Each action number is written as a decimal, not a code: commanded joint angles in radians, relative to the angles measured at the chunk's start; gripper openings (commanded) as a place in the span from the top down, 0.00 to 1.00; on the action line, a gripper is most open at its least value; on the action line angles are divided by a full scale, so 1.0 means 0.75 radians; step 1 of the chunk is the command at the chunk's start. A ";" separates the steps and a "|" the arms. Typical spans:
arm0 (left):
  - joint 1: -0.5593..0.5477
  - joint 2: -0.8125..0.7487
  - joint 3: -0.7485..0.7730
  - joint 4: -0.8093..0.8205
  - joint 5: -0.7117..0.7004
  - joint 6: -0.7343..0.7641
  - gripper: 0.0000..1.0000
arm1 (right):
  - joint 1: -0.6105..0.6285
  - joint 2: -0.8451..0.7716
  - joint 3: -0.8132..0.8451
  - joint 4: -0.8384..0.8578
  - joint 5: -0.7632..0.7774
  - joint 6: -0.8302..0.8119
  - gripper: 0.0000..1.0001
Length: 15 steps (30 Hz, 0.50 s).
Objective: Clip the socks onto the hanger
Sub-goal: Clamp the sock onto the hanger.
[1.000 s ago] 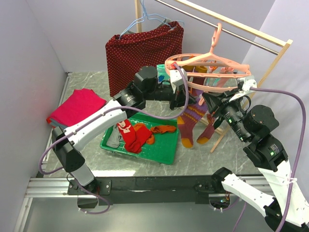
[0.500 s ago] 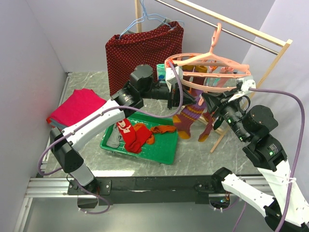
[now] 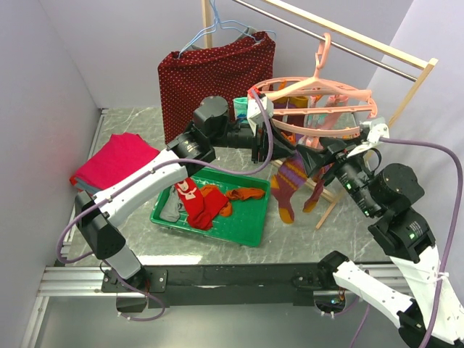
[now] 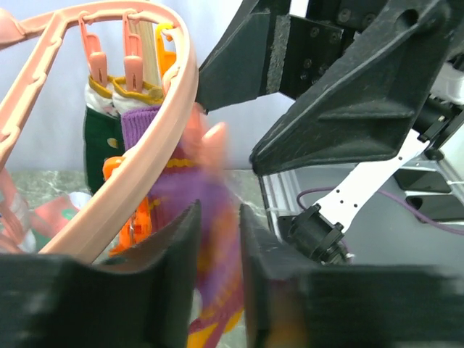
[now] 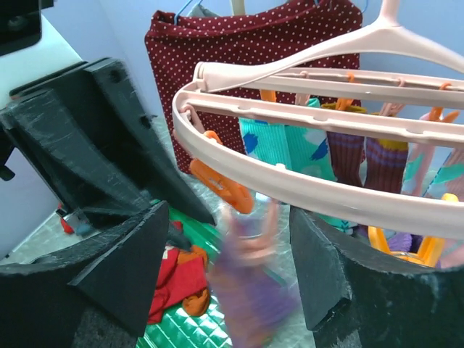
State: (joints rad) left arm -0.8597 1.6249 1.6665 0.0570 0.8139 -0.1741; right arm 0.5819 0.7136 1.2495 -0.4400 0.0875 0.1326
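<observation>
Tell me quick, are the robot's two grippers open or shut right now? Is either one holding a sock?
Left gripper: jaws open a crack, gripping nothing.
Right gripper: jaws wide open, holding nothing.

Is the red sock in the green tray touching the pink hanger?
Apart. Top view: the red sock lies in the green tray; the hanger hangs well clear of it.

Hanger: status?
Left jaws barely parted, right jaws wide, both empty. Striped sock hangs from hanger, motion-blurred. Red, orange, grey socks in tray.

Purple-striped sock (image 4: 210,217), a motion blur
</observation>
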 commanded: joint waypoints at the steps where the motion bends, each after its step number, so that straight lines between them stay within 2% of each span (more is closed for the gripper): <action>1: 0.001 -0.037 0.003 0.039 -0.028 -0.019 0.60 | -0.001 -0.023 -0.003 0.047 0.067 -0.007 0.26; 2: 0.001 -0.043 -0.009 0.022 -0.044 -0.015 0.54 | -0.001 -0.031 -0.003 0.045 0.082 -0.001 0.25; 3: -0.001 -0.052 -0.017 0.016 -0.062 -0.011 0.41 | -0.001 -0.037 -0.003 0.045 0.098 0.001 0.24; 6: 0.001 -0.095 -0.058 0.000 -0.140 -0.003 0.28 | -0.001 -0.047 -0.003 0.037 0.114 0.003 0.24; 10: -0.001 -0.168 -0.113 -0.027 -0.265 -0.011 0.17 | -0.001 -0.045 0.036 -0.004 0.076 -0.007 0.24; 15: -0.001 -0.276 -0.250 -0.035 -0.559 -0.052 0.05 | -0.003 -0.039 0.058 -0.057 -0.055 -0.032 0.25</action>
State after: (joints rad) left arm -0.8608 1.5131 1.5391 0.0196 0.5941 -0.1829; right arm 0.5819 0.6838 1.2518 -0.4725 0.1211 0.1322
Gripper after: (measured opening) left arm 0.916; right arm 0.758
